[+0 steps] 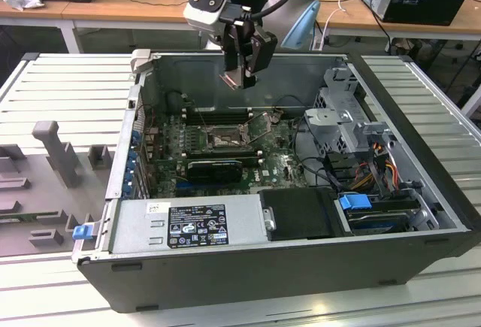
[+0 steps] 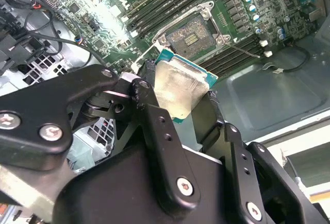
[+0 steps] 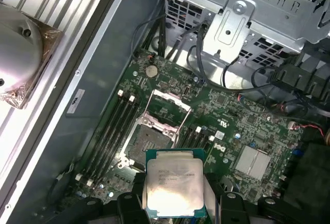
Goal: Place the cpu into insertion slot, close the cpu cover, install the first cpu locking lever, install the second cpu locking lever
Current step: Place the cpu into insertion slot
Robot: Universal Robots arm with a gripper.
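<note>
gripper (image 1: 240,79) pinching cpu (image 3: 172,183) by its edges; held above the open case, near its far wall | insertion slot (image 1: 225,140) below, uncovered; apart from cpu

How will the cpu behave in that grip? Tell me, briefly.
The cpu looks like a thin, rigid plate with a metal face, so it is probably stiff and weighs little. That smooth face and its thin edges, pinched by the end effector, could slip or twist if the grip eased. Its green board rim looks delicate; likely fragile if knocked.
</note>
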